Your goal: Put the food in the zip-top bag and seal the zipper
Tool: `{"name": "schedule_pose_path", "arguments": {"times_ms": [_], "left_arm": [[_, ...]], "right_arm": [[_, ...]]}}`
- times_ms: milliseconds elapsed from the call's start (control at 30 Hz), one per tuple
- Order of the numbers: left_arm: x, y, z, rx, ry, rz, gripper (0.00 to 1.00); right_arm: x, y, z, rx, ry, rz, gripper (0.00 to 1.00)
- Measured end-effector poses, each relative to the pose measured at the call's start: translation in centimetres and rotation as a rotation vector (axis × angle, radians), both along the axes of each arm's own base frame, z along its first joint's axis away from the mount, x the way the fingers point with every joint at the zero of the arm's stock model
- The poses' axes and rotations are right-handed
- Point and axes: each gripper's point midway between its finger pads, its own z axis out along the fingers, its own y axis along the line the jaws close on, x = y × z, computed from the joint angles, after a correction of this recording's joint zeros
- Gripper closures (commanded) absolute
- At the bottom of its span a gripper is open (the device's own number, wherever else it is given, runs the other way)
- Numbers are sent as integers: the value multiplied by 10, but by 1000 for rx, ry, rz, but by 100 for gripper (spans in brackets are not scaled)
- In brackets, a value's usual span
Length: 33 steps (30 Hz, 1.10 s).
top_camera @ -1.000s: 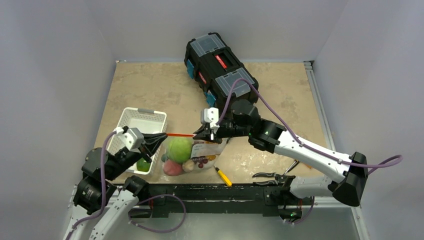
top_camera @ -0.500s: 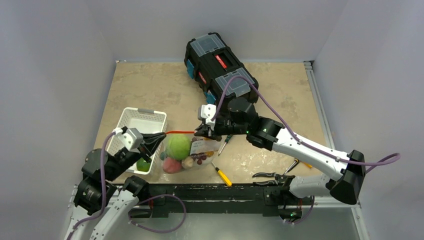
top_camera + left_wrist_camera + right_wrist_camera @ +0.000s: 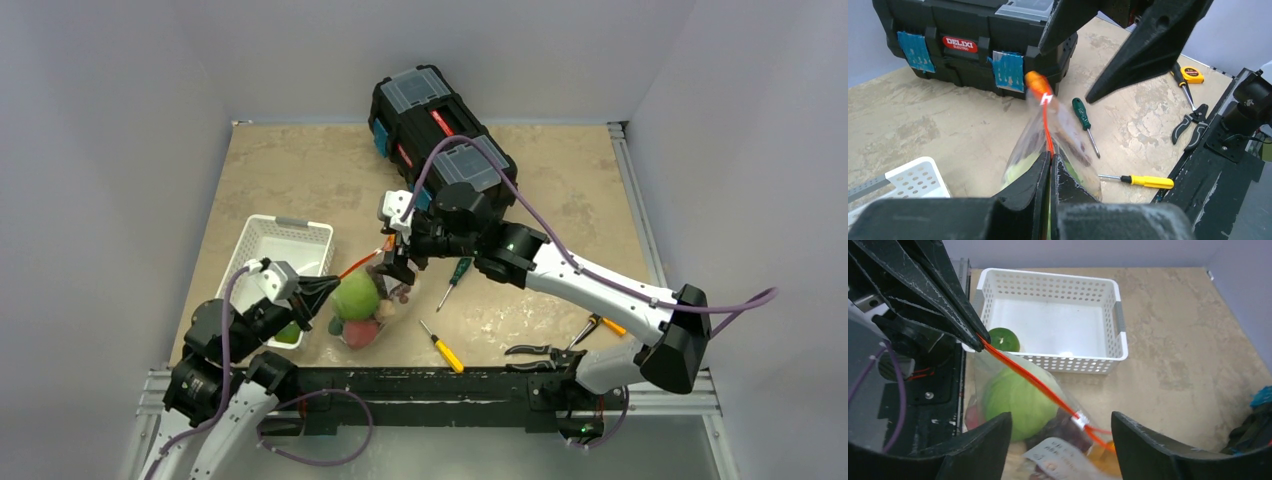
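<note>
Right gripper (image 3: 1060,425) just sprang wide and let go of zipper (image 3: 1033,382); second ago it pinched far end. Left gripper (image 3: 1050,159) stayed clamped on near end of strip. Zip-top bag (image 3: 372,318) sagged onto counter (image 3: 300,170) beside white basket (image 3: 1073,362), cabbage (image 3: 1010,402) inside. Strip looked open past white slider, sealing not done. Green round fruit (image 3: 1003,339) sat outside bag in basket. Other food blurred behind plastic.

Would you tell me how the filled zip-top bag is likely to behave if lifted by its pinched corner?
Probably floppy: the zip-top bag droops creased below the zipper that the left gripper pinches. Likely bottom-heavy, since the cabbage and other food bulge low inside, so it may swing. The thin film looks slick and could slip from that pinch.
</note>
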Motion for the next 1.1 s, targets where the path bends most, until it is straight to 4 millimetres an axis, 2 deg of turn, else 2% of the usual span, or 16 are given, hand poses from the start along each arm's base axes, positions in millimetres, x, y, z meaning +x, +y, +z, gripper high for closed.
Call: {"name": "schedule_pose_path", "arguments": {"times_ms": [100, 233, 300, 400, 467, 567, 633, 767, 833, 900, 1000, 1100], "left_arm": [[-2, 1, -1, -7, -15, -1, 100], [-5, 1, -2, -11, -25, -9, 100], [-6, 0, -2, -11, -26, -18, 100], [-8, -2, -1, -12, -27, -35, 100], [-10, -4, -1, -13, -27, -48, 100], [-13, -6, -1, -14, -28, -70, 100], [-14, -8, 0, -15, -29, -81, 100], [-18, -11, 0, -16, -31, -114, 100], [-20, -13, 0, -15, -30, -126, 100], [-21, -14, 0, -15, -28, -137, 100], [-22, -16, -1, -14, -24, -150, 100], [-23, -17, -1, -11, -18, -159, 100]], "right_arm": [[-3, 0, -6, 18, 57, -21, 14], [3, -18, -9, 60, 143, -98, 12], [20, -34, -1, 117, 205, -181, 12], [58, -58, 14, 231, 305, -347, 12], [72, -65, 17, 293, 395, -434, 11], [75, -56, 6, 331, 563, -498, 8], [78, -44, -13, 325, 694, -538, 8], [84, -35, -48, 277, 834, -624, 6], [87, -36, -55, 263, 860, -664, 7], [90, -38, -52, 264, 864, -697, 8], [97, -39, -37, 274, 866, -780, 8], [99, -28, -19, 269, 862, -867, 8]]}}
